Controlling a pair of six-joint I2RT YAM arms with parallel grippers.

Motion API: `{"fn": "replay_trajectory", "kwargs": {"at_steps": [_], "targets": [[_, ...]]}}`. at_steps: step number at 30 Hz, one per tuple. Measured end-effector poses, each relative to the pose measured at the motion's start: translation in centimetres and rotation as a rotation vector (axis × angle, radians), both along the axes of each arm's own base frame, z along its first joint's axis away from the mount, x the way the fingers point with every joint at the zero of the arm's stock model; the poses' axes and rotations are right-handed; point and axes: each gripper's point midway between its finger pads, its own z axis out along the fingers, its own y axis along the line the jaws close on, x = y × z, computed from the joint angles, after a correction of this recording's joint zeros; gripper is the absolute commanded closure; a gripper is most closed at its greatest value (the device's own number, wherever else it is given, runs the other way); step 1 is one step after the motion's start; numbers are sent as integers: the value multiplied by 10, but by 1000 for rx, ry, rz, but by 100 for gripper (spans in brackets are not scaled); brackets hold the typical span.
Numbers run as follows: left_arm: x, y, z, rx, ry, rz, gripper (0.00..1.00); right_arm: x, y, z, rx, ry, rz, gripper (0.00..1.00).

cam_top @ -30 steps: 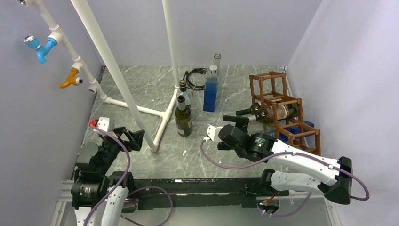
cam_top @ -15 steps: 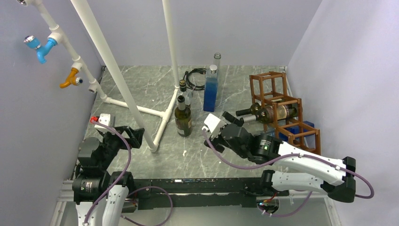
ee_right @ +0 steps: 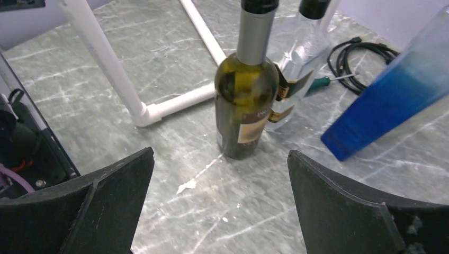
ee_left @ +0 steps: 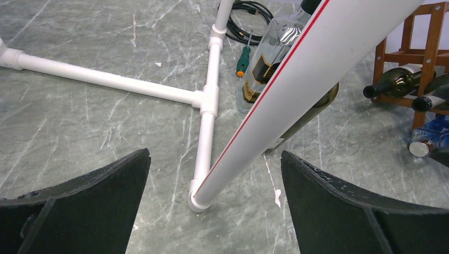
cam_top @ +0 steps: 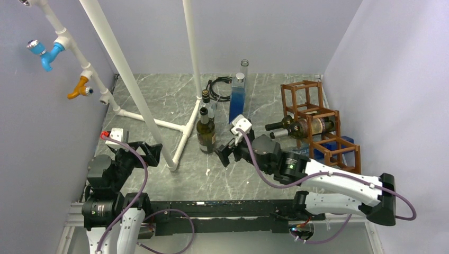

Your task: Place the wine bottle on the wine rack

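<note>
The right hand (cam_top: 224, 154) has its fingers spread wide and holds nothing. Over the last second it has swung leftward, away from the neck of the bottle already lying in the rack (cam_top: 303, 127), and it now faces the standing wine bottle (cam_top: 206, 135). In the right wrist view that dark green bottle (ee_right: 245, 108) stands upright, centred in the gap between the two fingers and a short way ahead of them, not yet touched. This reads as the approach for the next pick: one bottle looks stowed and this one is the next to be gripped. Just behind it stands a clear bottle (ee_right: 301, 50), close enough that the far finger could brush it on the way in, and a tall blue vase (cam_top: 236, 103) stands near on the right. The wine rack (cam_top: 316, 111) sits well apart at the right of the desk (cam_top: 174, 100). The left hand (cam_top: 150, 153), also spread and empty, has barely stirred, and it hangs by the slanted white pipe (ee_left: 296, 90).
</note>
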Motion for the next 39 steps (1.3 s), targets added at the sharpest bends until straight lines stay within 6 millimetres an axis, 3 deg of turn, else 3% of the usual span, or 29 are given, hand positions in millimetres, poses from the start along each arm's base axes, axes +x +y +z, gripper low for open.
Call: {"fn": "replay_trajectory", "kwargs": {"at_steps": [9,16,23,30,39], "targets": [[-3,0,3,-1,-17,-1,1,29,48,-3,43,80,-104,0],[-5,0,5,-1,-30,-2,1,52,50,15,136,74,-258,1],[-6,-1,6,0,-41,-2,1,68,63,9,127,74,-333,1],[-7,-1,7,0,-48,-2,0,87,75,6,105,66,-404,20],[-9,-1,9,0,-59,-2,1,98,90,-23,45,78,-428,29]]}}
